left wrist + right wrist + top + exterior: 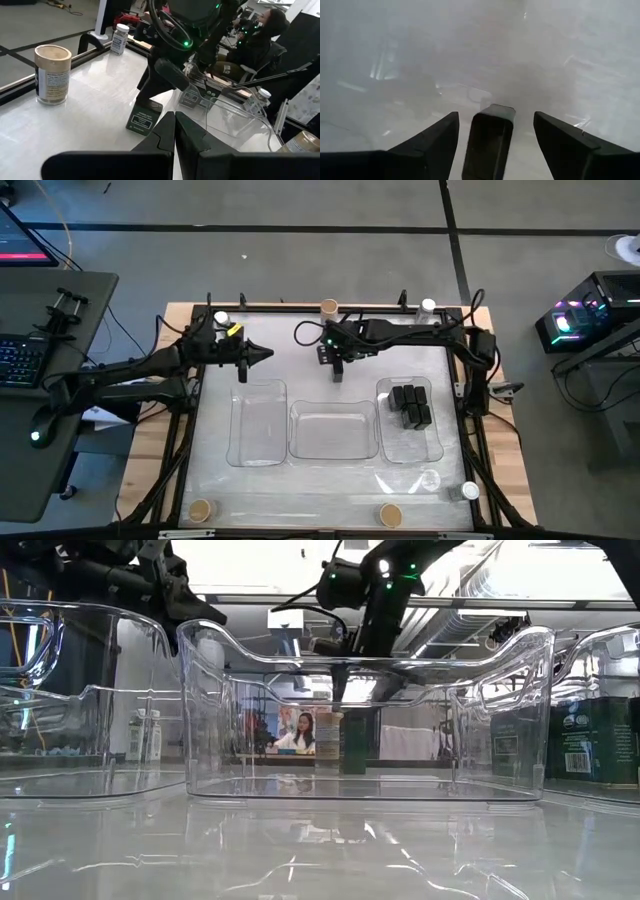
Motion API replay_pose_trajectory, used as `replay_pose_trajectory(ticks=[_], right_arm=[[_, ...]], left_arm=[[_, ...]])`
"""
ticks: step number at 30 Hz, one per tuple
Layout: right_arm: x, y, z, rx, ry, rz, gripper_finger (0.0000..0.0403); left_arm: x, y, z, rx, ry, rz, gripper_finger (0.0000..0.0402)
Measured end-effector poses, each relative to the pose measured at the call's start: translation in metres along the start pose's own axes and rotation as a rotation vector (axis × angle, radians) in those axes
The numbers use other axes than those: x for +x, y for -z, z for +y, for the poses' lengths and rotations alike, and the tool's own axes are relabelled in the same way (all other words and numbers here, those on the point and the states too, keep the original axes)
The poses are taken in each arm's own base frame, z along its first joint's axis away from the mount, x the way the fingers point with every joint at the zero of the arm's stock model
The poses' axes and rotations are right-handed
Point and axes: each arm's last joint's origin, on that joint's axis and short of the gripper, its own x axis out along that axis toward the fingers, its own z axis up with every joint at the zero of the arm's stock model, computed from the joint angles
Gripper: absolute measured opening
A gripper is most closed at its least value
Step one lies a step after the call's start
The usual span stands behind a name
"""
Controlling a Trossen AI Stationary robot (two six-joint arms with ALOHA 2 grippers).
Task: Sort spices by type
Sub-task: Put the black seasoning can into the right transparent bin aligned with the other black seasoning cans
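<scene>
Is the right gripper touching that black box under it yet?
Apart. The right wrist view shows the right gripper open, its fingers clear of the black box on both sides.

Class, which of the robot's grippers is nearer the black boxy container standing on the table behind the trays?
Right. The right gripper is directly above the black boxy container, fingers open astride it; the left gripper hovers off to its side, shut.

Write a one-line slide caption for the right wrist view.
Right gripper, open, straddles a black boxy spice container standing on the white table, fingers clear of it on both sides.
</scene>
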Motion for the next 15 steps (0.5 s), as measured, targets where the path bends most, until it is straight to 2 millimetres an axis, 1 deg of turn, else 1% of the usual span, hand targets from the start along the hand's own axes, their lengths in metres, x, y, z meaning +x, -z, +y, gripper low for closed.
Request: replay_pose_trajectory(ticks=[4,8,10,12,15], right_arm=[[0.007,0.008,0.004,0.013,-0.005,0.044,0.0254],[0.007,0.015,0.009,0.027,-0.016,0.045,0.0254],[0.010,0.018,0.010,0.019,-0.002,0.045,0.0254],[0.019,0.022,0.009,0.008,0.036,0.068,0.0254],[0.040,0.028,0.007,0.002,0.067,0.128,0.0251]], left_arm=[[0.000,0.000,0.000,0.000,-0.001,0.000,0.0000],[0.000,0.000,0.000,-0.001,-0.003,0.001,0.0000],[0.000,0.000,0.000,-0.001,-0.011,0.001,0.0000],[0.000,0.000,0.001,-0.002,-0.016,0.002,0.0000],[0.000,0.001,0.001,-0.003,-0.018,0.003,0.0000]])
